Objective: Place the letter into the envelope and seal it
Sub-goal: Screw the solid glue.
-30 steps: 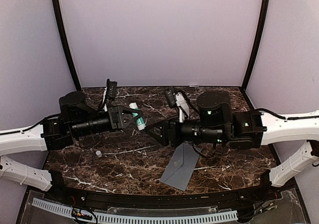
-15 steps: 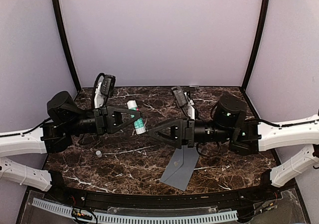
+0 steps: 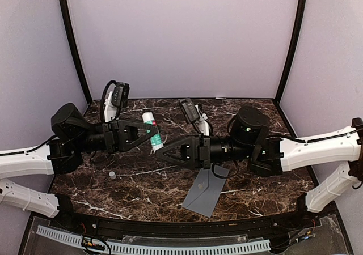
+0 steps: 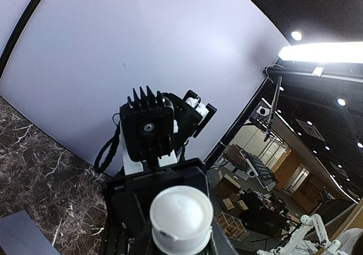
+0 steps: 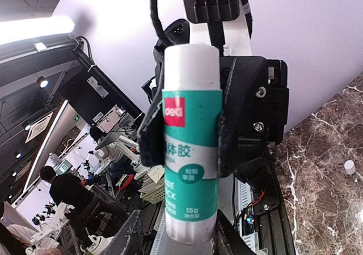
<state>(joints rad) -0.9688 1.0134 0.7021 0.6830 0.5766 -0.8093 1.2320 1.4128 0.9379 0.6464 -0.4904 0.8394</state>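
Note:
A white and teal glue stick hangs above the table with my left gripper shut on its body. In the right wrist view the left gripper's black pads press the glue stick from both sides. My right gripper is open, its fingers flanking the stick's lower end. The left wrist view shows the stick's round white end. The grey-blue envelope lies flat on the table beneath the right arm. The letter is out of view.
A small white cap-like piece lies on the dark marble table at the left. A corner of the envelope shows at the bottom left of the left wrist view. Lilac walls close in the back and sides.
The right gripper spread wide, then narrowed, and moved left up to the glue stick's lower end. The left gripper kept hold of the stick and shifted only slightly.

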